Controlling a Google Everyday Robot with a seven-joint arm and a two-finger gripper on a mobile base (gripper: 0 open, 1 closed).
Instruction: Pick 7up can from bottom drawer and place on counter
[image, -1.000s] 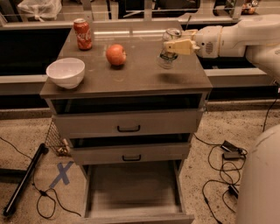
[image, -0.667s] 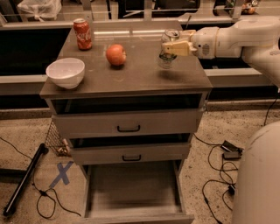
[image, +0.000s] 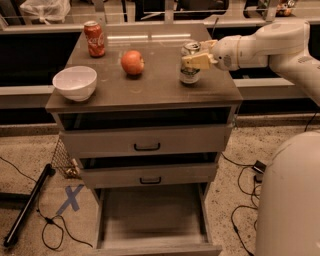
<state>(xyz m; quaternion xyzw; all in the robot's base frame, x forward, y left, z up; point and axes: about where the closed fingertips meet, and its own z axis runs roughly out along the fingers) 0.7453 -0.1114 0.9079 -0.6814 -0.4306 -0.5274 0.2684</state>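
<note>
**A:** The claw (image: 194, 53) has slid a touch left and lower than a second ago, and the 7up can (image: 189, 75) has come down with it.

**B:** Where does that leave the can?

**A:** It's upright near the bench's (image: 150, 92) right edge, toward the front right corner. The base looks seated (there's a tight shadow underneath). The claw is clamped on its upper half, one finger across the front and one behind.

**B:** Why grip it so high?

**A:** My read is that it keeps the base free to settle flat, with the release not yet made.

**B:** And the bottom drawer (image: 150, 220)?

**A:** It's pulled open below the front edge, so the pick looks done.

**B:** And how does the can look?

**A:** It has a silver top and a pale body with a green band, and I can't see any dents. It's well apart from the apple (image: 132, 62), the cola can (image: 94, 38) at the back left corner and the bowl (image: 75, 82) by the left edge.
</note>
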